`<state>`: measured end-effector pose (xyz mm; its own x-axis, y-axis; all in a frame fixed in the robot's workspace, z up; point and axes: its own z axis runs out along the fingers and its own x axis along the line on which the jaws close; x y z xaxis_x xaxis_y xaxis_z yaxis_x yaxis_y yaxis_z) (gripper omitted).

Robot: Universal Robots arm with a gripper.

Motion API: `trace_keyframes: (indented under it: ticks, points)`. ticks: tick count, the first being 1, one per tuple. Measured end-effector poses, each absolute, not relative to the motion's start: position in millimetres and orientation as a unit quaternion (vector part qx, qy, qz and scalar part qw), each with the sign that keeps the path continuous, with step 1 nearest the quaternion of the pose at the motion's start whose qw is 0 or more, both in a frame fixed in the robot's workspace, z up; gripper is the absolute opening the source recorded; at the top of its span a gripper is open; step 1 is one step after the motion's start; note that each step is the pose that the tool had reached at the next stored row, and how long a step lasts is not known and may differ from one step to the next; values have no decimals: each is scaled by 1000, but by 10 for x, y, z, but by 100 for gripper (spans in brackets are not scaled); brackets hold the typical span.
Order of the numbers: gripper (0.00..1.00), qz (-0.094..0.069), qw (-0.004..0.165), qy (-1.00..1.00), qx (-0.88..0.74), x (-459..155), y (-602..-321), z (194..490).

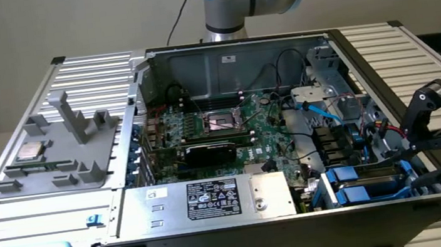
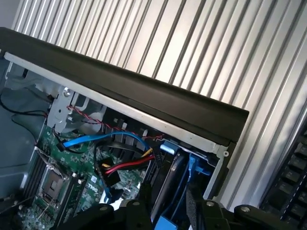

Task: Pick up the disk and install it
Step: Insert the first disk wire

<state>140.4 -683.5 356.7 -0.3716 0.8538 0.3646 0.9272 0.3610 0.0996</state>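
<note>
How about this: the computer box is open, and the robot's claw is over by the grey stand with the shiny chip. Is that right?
Not quite. The computer box is open, but the gripper is not by the grey stand with the shiny chip; it is at the opposite side, by the blue drive rails in the box's corner. The exterior view shows this.

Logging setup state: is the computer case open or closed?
Open: the computer case has no side cover; its motherboard lies exposed.

We see the case (image 1: 260,245) on the table (image 1: 38,216), the fixture (image 1: 66,167) at the exterior view's left, the disk (image 2: 169,184) inside the case.
</note>
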Motion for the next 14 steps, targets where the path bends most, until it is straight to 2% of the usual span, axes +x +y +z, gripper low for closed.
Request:
trace_keyframes:
  ticks: [1, 8, 14]
  points:
    - [38, -145, 127, -817, -543, 1408, -6834, 3558]
    - [38, -144, 133, -832, -519, 1447, -6828, 3487]
    - [38, -154, 144, -839, -501, 1477, -6826, 3461]
